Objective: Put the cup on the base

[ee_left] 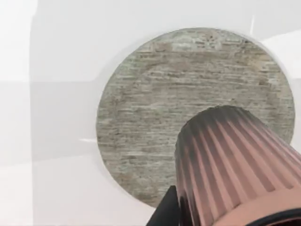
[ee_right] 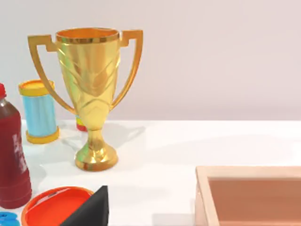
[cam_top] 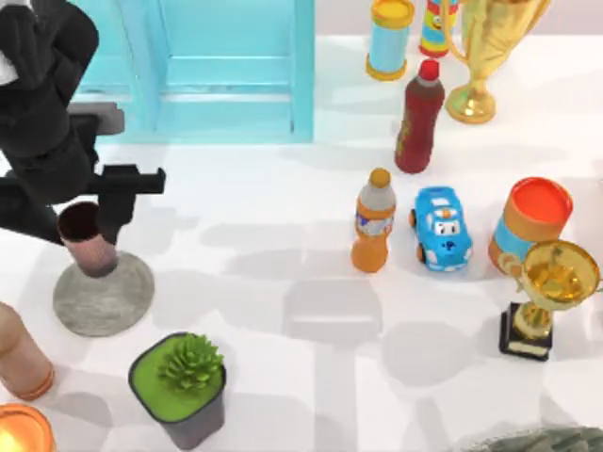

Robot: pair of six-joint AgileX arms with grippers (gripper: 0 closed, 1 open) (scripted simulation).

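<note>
- Top view: the left gripper (cam_top: 94, 221) is over the table's left side, clamped on the cup (cam_top: 85, 240), which stands upright above the base (cam_top: 104, 294). Whether the cup's bottom already touches the disc I cannot tell from here. A potted succulent (cam_top: 179, 386) sits just beside the base, nearer the camera side, and a tan cylinder (cam_top: 21, 353) lies off to the left.
- Left wrist view: the ribbed cup (ee_left: 235, 165) hangs over the grey base (ee_left: 155, 122), with a dark finger (ee_left: 164, 214) against its side. Its bottom looks to be over the disc near its middle, a little off centre.
- Right wrist view: a gold trophy (ee_right: 91, 89), a blue can (ee_right: 40, 113) and a dark red bottle (ee_right: 11, 160) stand on the table. A dark fingertip of the right gripper (ee_right: 91, 209) shows, but I cannot tell how its fingers are set; that arm seems parked.
- My read: this is the placing step. The next move calls for a slight shift toward the disc's middle, a gentle lowering until the cup stands on it, then letting go without tipping it.
</note>
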